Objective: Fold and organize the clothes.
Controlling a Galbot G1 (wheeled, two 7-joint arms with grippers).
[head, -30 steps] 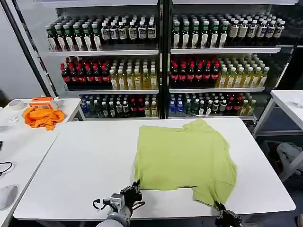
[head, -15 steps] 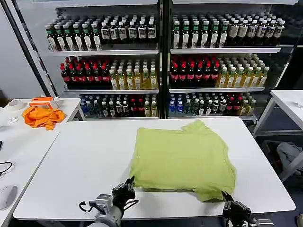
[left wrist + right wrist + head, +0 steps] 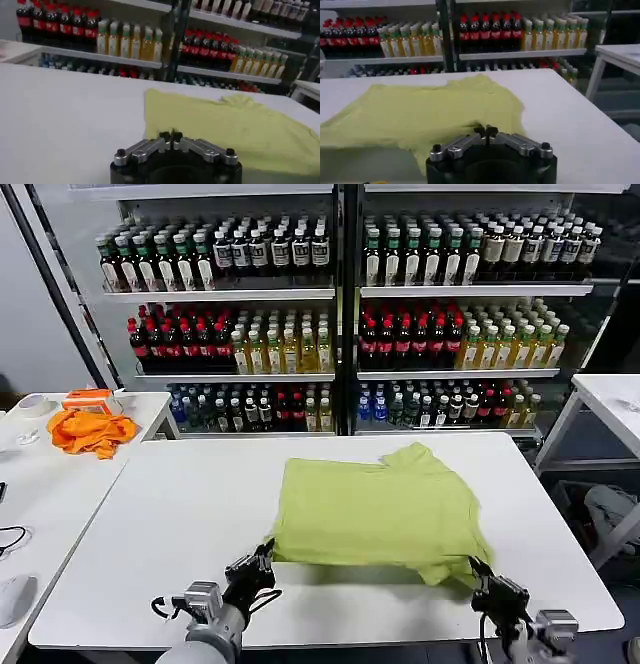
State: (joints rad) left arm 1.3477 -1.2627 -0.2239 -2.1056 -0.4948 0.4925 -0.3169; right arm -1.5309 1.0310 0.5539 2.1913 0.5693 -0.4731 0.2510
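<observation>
A lime-green T-shirt (image 3: 375, 509), the clothes, lies spread on the white table (image 3: 150, 524), plain side up, collar toward the right. My left gripper (image 3: 262, 556) is at the shirt's near-left corner, fingers shut on the hem; in the left wrist view the gripper (image 3: 170, 135) pinches the edge of the T-shirt (image 3: 235, 130). My right gripper (image 3: 478, 570) is shut on the near-right corner, where the cloth bunches. The right wrist view has the gripper (image 3: 485, 131) closed on the T-shirt (image 3: 430, 112).
A bright orange cloth (image 3: 90, 431) sits on a side table (image 3: 40, 484) to the left. Shelves of bottles (image 3: 340, 314) stand behind the table. Another white table (image 3: 610, 399) is at the right. Bare tabletop lies left of the shirt.
Both grippers have moved away from the front edge, the left one also leftward. The shirt's near side has come back and left with them, and the near-right corner has bunched.
</observation>
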